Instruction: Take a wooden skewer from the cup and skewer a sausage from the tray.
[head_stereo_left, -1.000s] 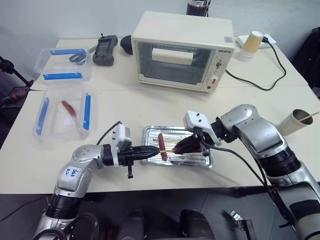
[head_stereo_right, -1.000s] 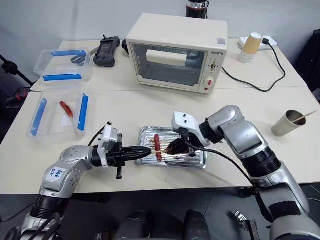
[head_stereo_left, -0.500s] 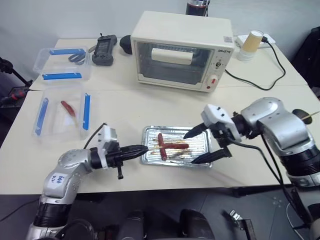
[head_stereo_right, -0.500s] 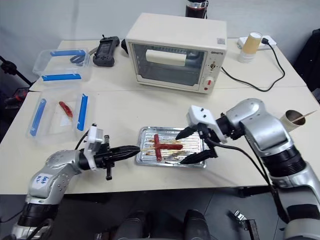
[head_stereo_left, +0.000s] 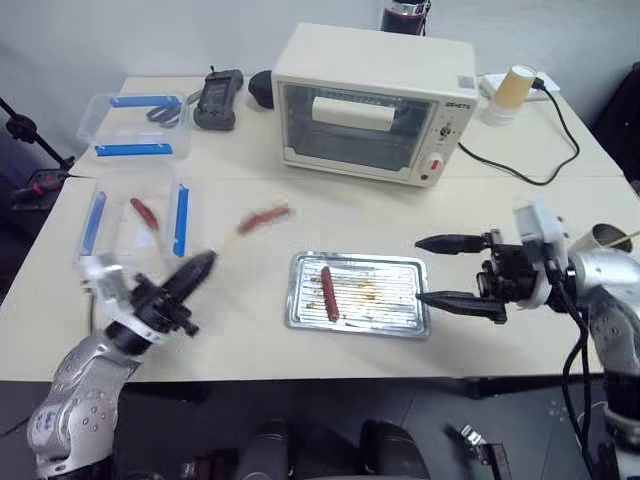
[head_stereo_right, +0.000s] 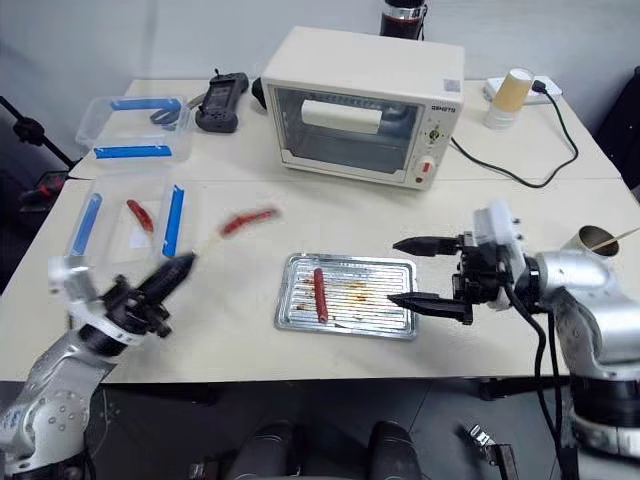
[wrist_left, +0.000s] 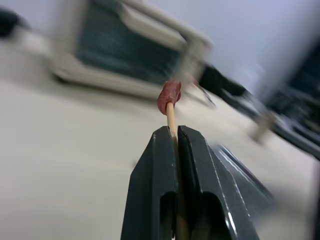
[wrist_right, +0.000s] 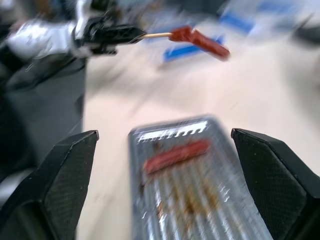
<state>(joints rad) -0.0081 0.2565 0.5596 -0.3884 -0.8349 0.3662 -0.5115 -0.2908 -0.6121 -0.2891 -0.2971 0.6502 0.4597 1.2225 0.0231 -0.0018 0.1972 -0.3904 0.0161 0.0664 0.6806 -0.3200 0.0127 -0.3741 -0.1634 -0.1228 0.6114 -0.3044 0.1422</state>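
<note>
the left gripper is clenched on the thin, brittle wooden skewer, best gripped low, its soft, light sausage raised above the table, while the right gripper gapes beside the tray.

Even, diffuse overhead lighting; soft shadows. Motion blur smears the left gripper and sausage, left of centre. Both wrist views heavily blurred; the tray glints mildly.
</note>
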